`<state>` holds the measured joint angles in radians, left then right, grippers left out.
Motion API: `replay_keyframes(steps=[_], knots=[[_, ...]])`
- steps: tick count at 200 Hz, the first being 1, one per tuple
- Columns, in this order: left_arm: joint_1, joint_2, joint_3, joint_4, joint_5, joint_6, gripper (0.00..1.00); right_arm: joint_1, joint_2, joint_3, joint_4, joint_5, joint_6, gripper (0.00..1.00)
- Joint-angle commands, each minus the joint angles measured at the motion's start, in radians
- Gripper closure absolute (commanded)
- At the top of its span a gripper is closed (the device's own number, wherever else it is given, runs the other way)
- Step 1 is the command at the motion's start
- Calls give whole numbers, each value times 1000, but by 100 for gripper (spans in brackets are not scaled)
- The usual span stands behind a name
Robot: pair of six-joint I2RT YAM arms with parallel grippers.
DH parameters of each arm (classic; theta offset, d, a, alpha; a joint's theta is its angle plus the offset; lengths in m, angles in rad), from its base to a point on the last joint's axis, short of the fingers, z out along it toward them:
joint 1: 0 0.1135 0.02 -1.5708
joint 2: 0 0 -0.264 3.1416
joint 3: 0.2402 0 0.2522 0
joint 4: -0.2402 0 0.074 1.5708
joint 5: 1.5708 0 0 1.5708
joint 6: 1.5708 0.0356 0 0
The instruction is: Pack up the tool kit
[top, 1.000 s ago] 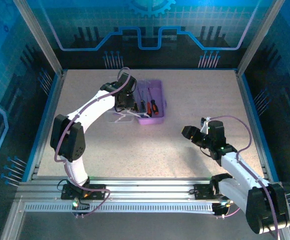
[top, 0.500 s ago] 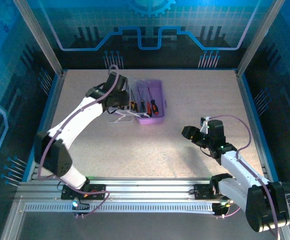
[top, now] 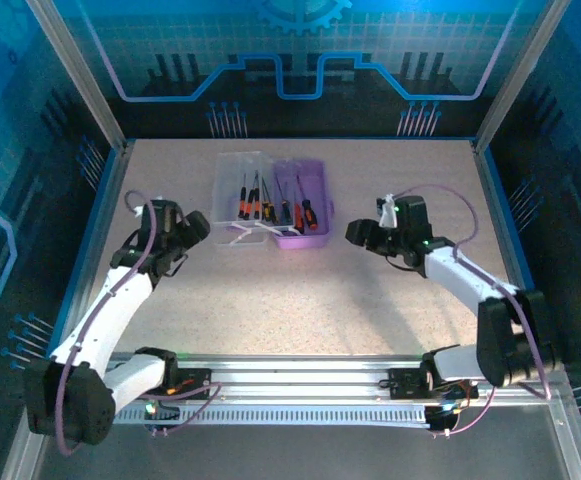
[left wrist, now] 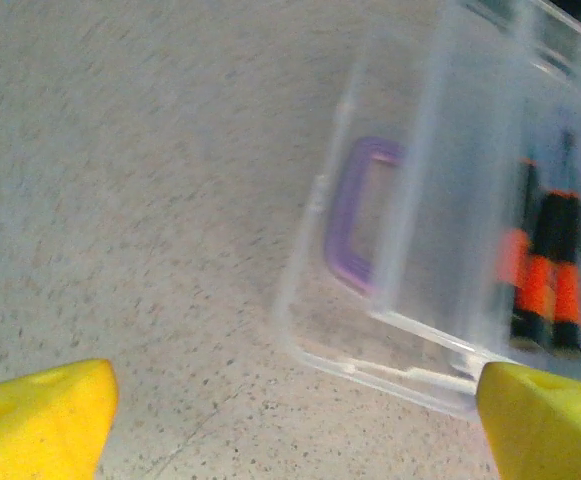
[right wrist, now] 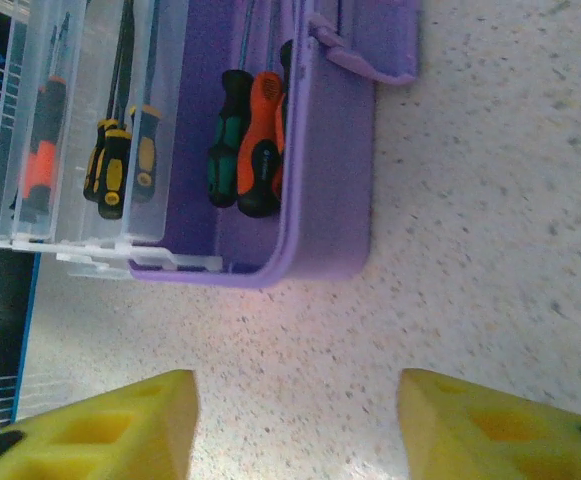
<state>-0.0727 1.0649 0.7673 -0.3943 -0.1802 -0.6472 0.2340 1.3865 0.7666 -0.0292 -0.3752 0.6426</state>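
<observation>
We saw the small purple plastic case [top: 320,200] lying mid-table, its clear hinged lid [top: 230,178] open and thin orange-handled screwdrivers [top: 270,208] inside. The left gripper [left wrist: 290,425] and right gripper [right wrist: 295,425] flanked it, jaws apart, empty.

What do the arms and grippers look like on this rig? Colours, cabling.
The left arm and right arm match: white links and black joint housings. A thin purple cable loops loosely along each. The left gripper and right gripper have black bodies and blocky yellow fingers with moulded recesses.
</observation>
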Motion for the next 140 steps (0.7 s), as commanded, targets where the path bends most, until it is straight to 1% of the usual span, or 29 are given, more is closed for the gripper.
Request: replay_keyframes(steps=[1, 8, 12, 20, 27, 55, 71, 108, 140], knots=[[85, -14, -100, 160, 176, -126, 27, 22, 101, 106, -43, -1, -61, 56], [100, -1, -122, 193, 194, -135, 35, 25, 135, 160, -58, 6, -72, 62], [106, 11, -129, 211, 200, -134, 38, 27, 153, 175, -60, 11, -76, 66], [111, 41, -134, 238, 208, -126, 42, 27, 186, 207, -68, 20, -79, 71], [113, 73, -128, 254, 214, -118, 44, 26, 213, 232, -70, 22, -85, 74], [117, 222, -80, 331, 273, -73, 55, 24, 309, 332, -93, 14, -106, 75], [117, 296, -53, 366, 302, -59, 58, 22, 357, 380, -119, 3, -114, 75], [118, 397, -17, 410, 358, -21, 59, 11, 419, 422, -132, -10, -127, 73], [118, 473, 25, 394, 379, 16, 62, -1, 478, 463, -146, -40, -119, 73]])
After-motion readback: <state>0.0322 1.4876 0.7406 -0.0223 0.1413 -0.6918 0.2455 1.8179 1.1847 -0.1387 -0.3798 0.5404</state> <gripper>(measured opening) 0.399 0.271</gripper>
